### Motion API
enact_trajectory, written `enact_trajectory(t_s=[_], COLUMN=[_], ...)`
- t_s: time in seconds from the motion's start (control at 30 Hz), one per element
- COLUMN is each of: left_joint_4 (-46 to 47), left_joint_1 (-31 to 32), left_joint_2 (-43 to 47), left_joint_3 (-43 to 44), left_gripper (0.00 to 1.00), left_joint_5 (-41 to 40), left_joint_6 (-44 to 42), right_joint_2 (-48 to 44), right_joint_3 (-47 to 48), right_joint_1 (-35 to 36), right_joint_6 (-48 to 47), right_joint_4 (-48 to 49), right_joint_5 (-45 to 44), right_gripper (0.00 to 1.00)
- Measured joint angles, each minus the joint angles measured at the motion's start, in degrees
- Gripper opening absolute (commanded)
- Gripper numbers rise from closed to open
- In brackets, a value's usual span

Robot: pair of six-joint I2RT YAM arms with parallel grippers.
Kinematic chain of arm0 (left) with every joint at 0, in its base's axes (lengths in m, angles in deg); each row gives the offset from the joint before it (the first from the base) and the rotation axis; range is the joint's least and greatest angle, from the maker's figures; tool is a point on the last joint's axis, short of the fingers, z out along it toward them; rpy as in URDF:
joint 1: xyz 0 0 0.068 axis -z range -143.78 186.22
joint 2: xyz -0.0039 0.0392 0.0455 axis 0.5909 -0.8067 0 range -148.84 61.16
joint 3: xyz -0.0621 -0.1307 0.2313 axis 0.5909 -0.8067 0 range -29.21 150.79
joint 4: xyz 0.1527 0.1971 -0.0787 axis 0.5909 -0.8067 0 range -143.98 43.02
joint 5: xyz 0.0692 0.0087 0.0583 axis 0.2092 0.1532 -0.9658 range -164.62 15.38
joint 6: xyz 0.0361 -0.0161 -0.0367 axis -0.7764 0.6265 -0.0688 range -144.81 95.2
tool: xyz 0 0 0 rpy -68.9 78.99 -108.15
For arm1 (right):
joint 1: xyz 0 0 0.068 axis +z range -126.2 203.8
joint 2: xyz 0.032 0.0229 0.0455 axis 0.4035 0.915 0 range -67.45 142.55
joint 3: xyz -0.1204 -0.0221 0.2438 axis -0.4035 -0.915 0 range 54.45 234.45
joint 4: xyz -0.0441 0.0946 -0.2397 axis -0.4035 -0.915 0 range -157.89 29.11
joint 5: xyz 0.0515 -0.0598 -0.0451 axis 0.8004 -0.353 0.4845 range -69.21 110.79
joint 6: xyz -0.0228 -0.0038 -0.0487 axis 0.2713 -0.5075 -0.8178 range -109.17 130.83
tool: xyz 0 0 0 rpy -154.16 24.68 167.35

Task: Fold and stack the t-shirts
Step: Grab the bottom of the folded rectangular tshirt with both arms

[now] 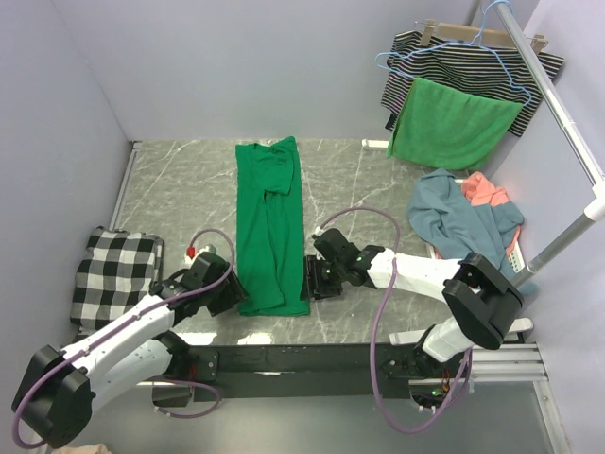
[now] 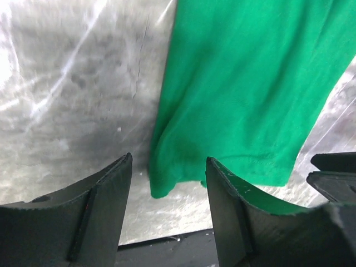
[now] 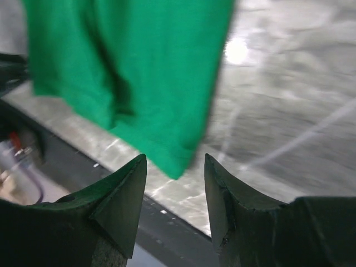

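The green shirt point(image 1: 271, 227) lies on the table point(image 1: 180, 180) as a long narrow strip, folded lengthwise, with its hem at the near edge. The left gripper point(image 1: 232, 291) is just beside the left corner of the hem, and the right gripper point(image 1: 317, 279) is just beside the right corner. Both have their jaws apart and hold nothing. The blue shirt point(image 1: 454, 216) and the coral shirt point(image 1: 485, 191) lie in a heap at the right.

The green t-shirt point(image 1: 269, 227) lies flat in the middle, folded into a long strip. The blue t-shirt point(image 1: 454, 213) and coral t-shirt point(image 1: 484, 191) sit far right, crumpled together.
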Motion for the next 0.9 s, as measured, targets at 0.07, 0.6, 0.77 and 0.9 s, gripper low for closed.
enact_trajectory(t_s=[0.07, 0.6, 0.77, 0.9], left_joint_4=[0.39, 4.55, 4.74, 5.38], left_joint_1=[0.0, 0.0, -0.02, 0.0], left_joint_2=[0.57, -1.01, -2.95, -3.02], left_joint_3=[-1.05, -3.5, -3.56, -3.56], left_gripper=[0.61, 0.27, 0.01, 0.01], left_joint_5=[1.14, 4.81, 4.81, 4.92], left_joint_6=[0.42, 1.36, 1.42, 1.31], right_joint_2=[0.0, 6.12, 7.23, 7.39], right_joint_3=[-0.55, 0.26, 0.79, 0.68], right_joint_1=[-0.02, 2.6, 2.78, 2.69], right_joint_6=[0.04, 0.2, 0.66, 0.98], right_joint_4=[1.92, 3.06, 3.37, 3.19], right_joint_5=[2.32, 6.86, 7.08, 6.1], right_gripper=[0.53, 0.4, 0.18, 0.0])
